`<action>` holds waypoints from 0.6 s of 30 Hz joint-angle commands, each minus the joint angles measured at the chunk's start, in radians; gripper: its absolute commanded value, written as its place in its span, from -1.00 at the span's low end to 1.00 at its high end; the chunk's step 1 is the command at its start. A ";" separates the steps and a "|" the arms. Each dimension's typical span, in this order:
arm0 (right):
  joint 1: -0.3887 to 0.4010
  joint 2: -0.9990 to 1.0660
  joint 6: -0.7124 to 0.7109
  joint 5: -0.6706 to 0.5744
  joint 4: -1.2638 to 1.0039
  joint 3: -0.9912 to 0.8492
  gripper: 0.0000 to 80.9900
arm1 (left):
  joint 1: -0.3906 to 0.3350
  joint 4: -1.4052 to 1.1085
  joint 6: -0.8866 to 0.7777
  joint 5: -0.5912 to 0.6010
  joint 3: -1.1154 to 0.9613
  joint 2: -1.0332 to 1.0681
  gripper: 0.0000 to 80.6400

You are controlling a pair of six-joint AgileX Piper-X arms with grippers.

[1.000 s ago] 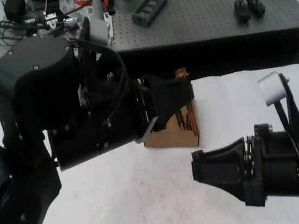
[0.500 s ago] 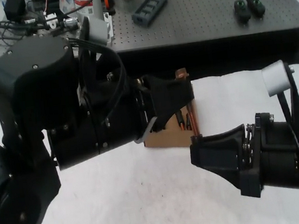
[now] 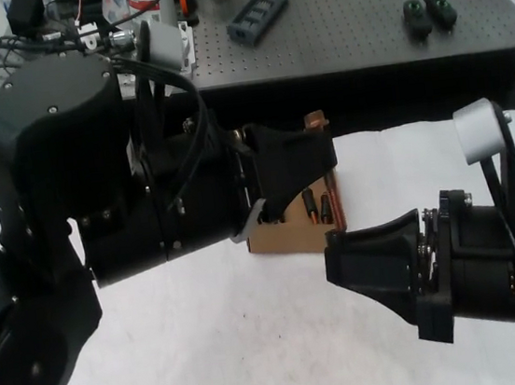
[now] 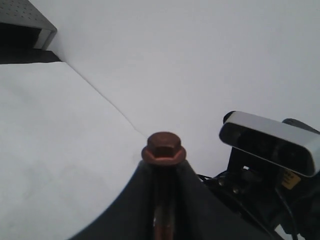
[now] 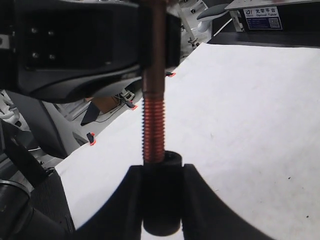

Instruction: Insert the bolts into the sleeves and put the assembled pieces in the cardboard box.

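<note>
Threads of a copper hex-head bolt (image 4: 163, 149), clamped in the left gripper (image 4: 164, 172), are seated in a black cylindrical sleeve (image 5: 161, 210) pinched by the right gripper (image 5: 161, 175).

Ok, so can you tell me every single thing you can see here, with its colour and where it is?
bolt: one, copper, in the left pincer, its threaded end at the sleeve's mouth
sleeve: one, black, in the right pincer
cardboard box: one, brown, on the cloth by the left pincer
pieces: at least two, copper and black, inside the cardboard box
cloth: one, white, covering the bench
holed board: one, grey, at the back
tray: one, black, on the holed board
knobs: two, black with green, on the holed board
cables: a bunch, dark, back corner
left pincer: black, shut on the bolt
right pincer: black, shut on the sleeve
</note>
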 commanded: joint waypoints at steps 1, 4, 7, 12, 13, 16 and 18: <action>0.000 -0.023 -0.005 0.015 -0.044 -0.011 -0.89 | 0.000 0.003 -0.012 -0.034 -0.002 -0.010 -0.98; 0.000 -0.049 -0.005 0.039 -0.042 -0.011 -0.89 | 0.000 0.003 -0.005 -0.062 -0.002 -0.010 -0.98; 0.000 -0.063 -0.005 0.056 -0.042 -0.011 -0.89 | 0.000 0.003 -0.005 -0.062 -0.002 -0.010 -0.98; 0.000 -0.046 -0.005 0.035 -0.042 -0.011 -0.89 | 0.000 0.003 -0.005 0.038 -0.002 -0.010 -0.98; 0.000 -0.040 -0.005 0.023 -0.042 -0.011 -0.89 | 0.000 0.003 -0.005 0.060 -0.002 -0.010 -0.98; 0.000 -0.030 -0.005 0.003 -0.042 -0.011 -0.89 | 0.000 0.004 -0.005 0.088 -0.002 -0.010 -0.98; 0.000 -0.030 -0.022 0.003 -0.045 -0.011 -0.89 | 0.000 0.004 -0.005 0.103 -0.002 -0.010 -0.99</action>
